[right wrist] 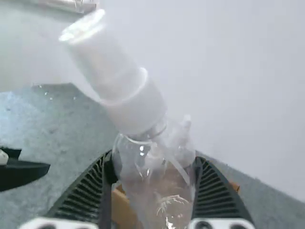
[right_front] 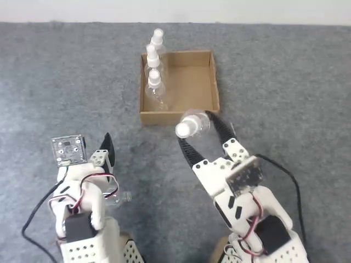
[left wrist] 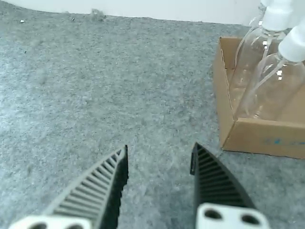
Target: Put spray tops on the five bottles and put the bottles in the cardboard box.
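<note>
The right gripper has its fingers clamped on a capped bottle, tilted over the box at its near wall, so lowering here may catch that wall or knock the three bottles inside, while the left gripper hangs empty, fingers apart
</note>
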